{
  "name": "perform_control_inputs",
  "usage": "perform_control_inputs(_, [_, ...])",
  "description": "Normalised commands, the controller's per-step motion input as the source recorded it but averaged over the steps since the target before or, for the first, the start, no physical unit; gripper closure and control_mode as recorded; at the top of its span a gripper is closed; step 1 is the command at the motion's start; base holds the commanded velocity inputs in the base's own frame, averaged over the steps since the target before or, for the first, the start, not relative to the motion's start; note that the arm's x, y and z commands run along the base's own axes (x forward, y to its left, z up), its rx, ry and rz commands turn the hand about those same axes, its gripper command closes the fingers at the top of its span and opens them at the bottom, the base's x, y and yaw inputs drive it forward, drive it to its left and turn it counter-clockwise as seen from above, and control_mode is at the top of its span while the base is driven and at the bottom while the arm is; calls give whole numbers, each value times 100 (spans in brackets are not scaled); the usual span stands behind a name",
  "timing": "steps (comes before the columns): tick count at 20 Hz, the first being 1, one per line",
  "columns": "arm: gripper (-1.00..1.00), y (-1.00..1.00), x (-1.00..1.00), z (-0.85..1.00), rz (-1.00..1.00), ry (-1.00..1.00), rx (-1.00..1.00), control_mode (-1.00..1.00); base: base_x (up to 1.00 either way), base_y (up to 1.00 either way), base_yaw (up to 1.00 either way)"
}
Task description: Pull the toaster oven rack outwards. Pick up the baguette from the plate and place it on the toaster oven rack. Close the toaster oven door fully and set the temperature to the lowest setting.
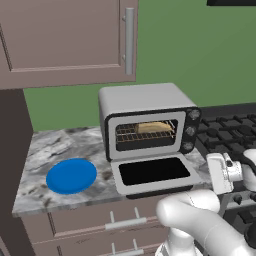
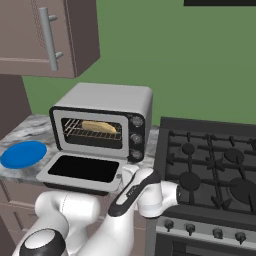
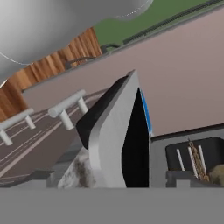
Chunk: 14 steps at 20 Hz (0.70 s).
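- The boxy silver-grey toaster oven [image 1: 145, 107] stands on the marbled grey tabletop [image 1: 50, 150], just beside the black gas stove [image 2: 215, 165].
- The silver-framed toaster oven door [image 1: 152, 172] with its dark glass window lies folded down flat, fully open, over the tabletop's front edge.
- The thin silvery-brown wire toaster oven rack [image 1: 145, 134] sits inside the dark cavity.
- The short tan-brown baguette [image 1: 154, 127] with a lighter crust lies on the rack, toward its right.
- The flat round bright blue plate [image 1: 71, 175] rests bare on the tabletop, left of the door.
- The two-finger pincer sits low, right of the door; its jaws are spread wide, grasping nothing.
- Three dark knobs [image 2: 136, 137] run down the oven's right front.
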Motion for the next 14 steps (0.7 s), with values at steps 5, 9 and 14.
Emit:
perform_control_inputs(5, [-100, 3, 0, -5, 1, -19, 0, -100, 0, 0, 0])
perform_control_inputs(9, [-100, 9, 0, -7, 2, -23, 0, -100, 0, 0, 0])
perform_control_inputs(14, [-100, 18, 1, -9, 2, -18, -1, -100, 0, 0, 0])
